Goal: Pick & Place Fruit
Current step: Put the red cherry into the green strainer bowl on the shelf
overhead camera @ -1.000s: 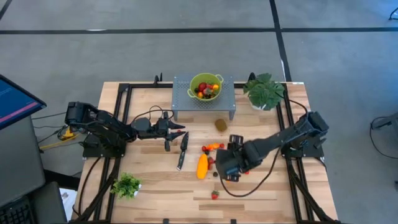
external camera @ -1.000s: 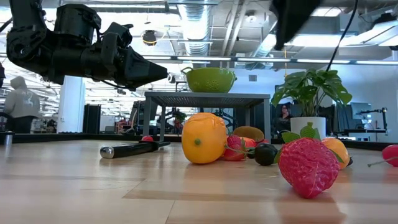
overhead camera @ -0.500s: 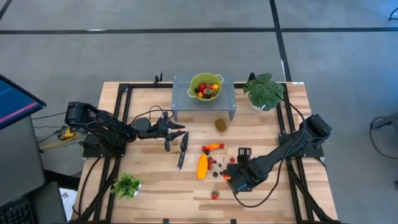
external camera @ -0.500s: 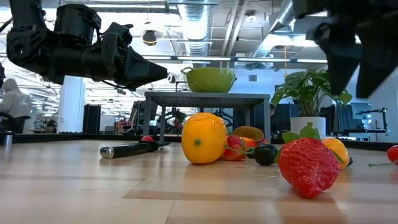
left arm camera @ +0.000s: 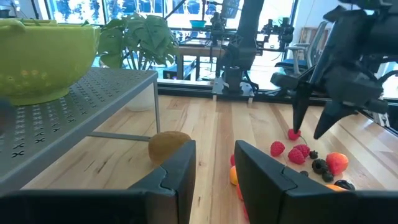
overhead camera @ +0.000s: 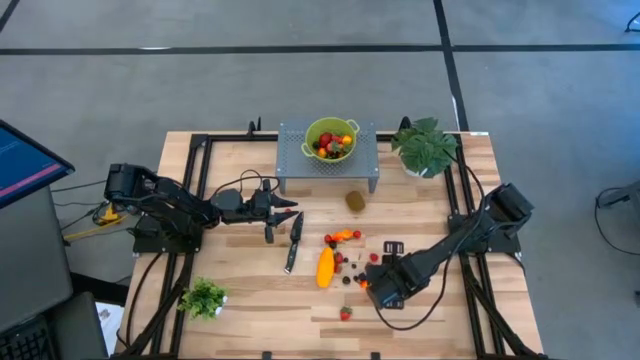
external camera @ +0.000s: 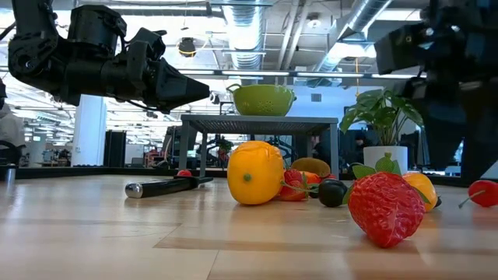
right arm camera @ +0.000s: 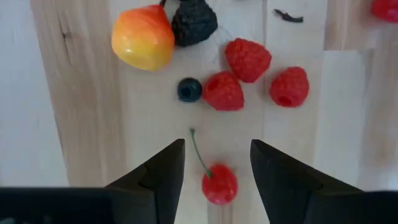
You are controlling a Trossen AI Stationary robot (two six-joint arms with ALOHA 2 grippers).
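Small toy fruit lie in a loose cluster (overhead camera: 343, 256) on the wooden table: raspberries (right arm camera: 247, 59), a blueberry (right arm camera: 189, 90), a blackberry (right arm camera: 194, 22) and an orange-yellow ball (right arm camera: 143, 37). A red cherry (right arm camera: 219, 183) with a stem lies at the cluster's right end. My right gripper (right arm camera: 217, 149) points down over it, open, one finger on either side without touching. The long yellow-orange fruit (overhead camera: 325, 267) lies left of the cluster, the brown kiwi (overhead camera: 355, 200) farther back, and a strawberry (overhead camera: 345, 313) nearer the front. My left gripper (overhead camera: 290, 208) waits level at the table's left, open and empty.
A green bowl (overhead camera: 312, 128) holding fruit stands on a grey perforated rack (overhead camera: 295, 165) at the back centre. A black-handled knife (overhead camera: 293, 240) lies left of the fruit. Potted plants stand at the back right (overhead camera: 425, 148) and front left (overhead camera: 203, 297).
My right gripper has come down from well above the table toward the cherry, shifting toward the table's right and near edges. The fruit has not moved.
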